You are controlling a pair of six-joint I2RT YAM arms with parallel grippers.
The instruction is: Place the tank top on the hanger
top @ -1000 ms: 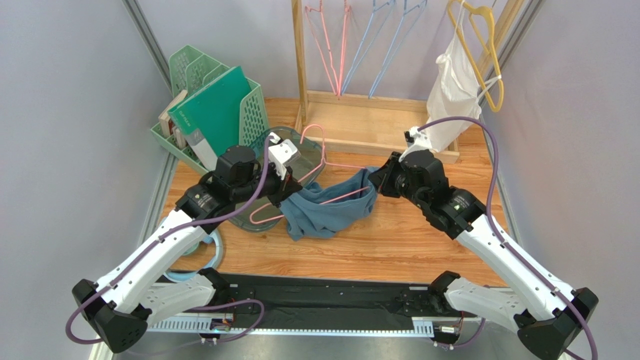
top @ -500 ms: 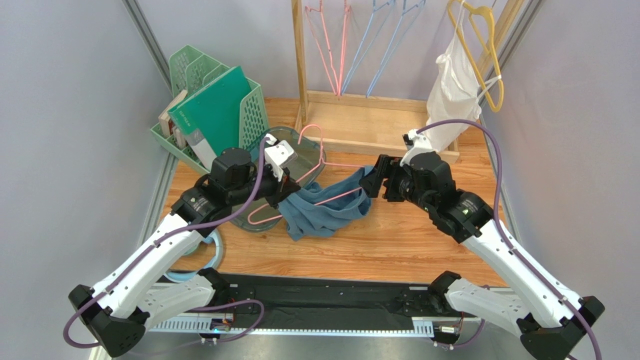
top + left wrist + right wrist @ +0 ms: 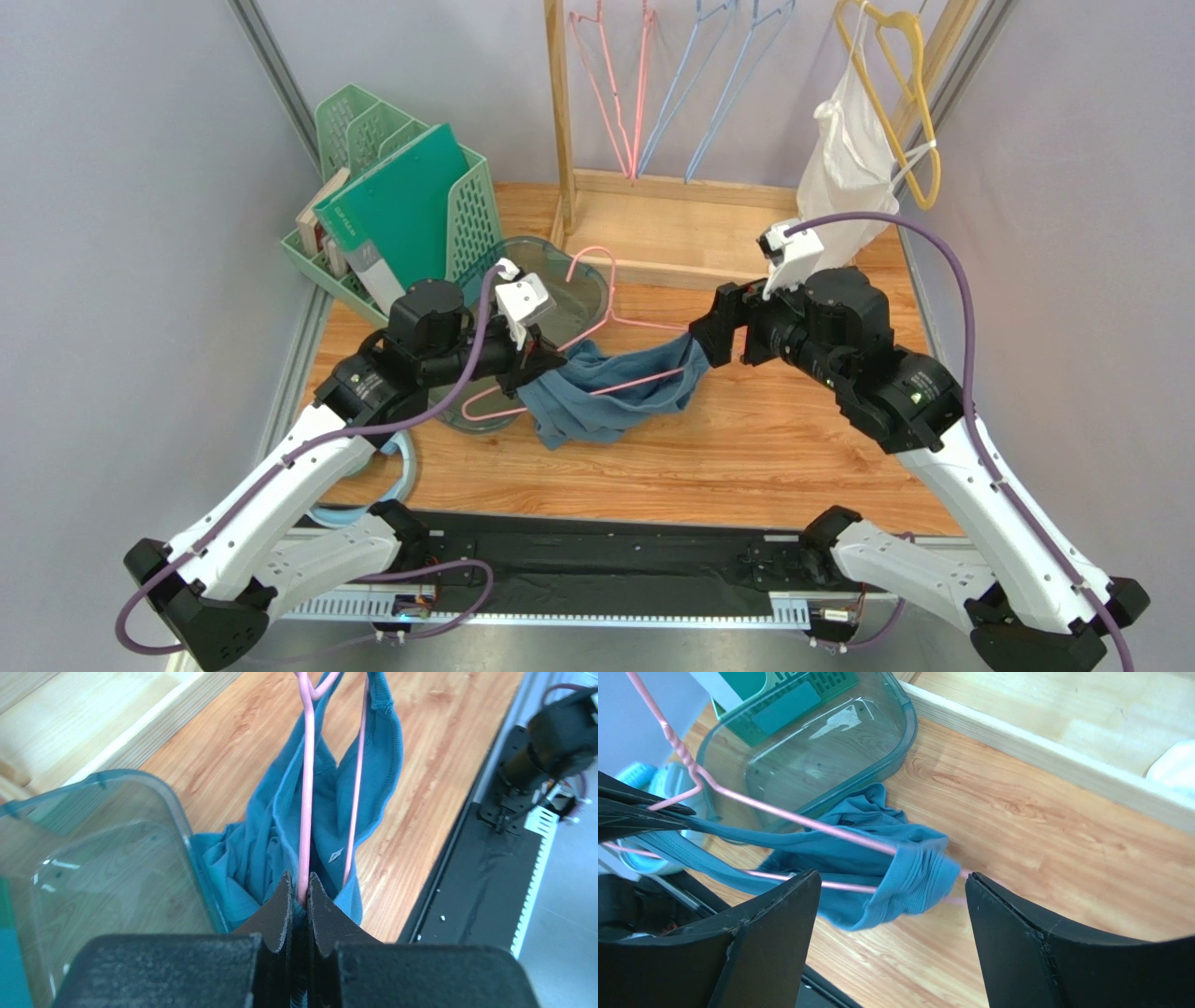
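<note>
Bright, even white light falls from overhead in all three views, leaving only faint, soft-edged shadows on the wooden worktop [image 3: 786, 448] beneath the arms and the tank top [image 3: 603, 399]. The overhead view is sharp throughout, while pale glare patches sit on the clear green plastic tub [image 3: 808, 749] in both wrist views. Close to each wrist lens, the left pincer's black fingers [image 3: 277, 910] and the right pincer's fingers [image 3: 766, 938] look dark and low in detail.

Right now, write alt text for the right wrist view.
The open right gripper frames the blue tank top, bunched over one end of the pink hanger. Behind lies a clear tray on the wooden table.
</note>
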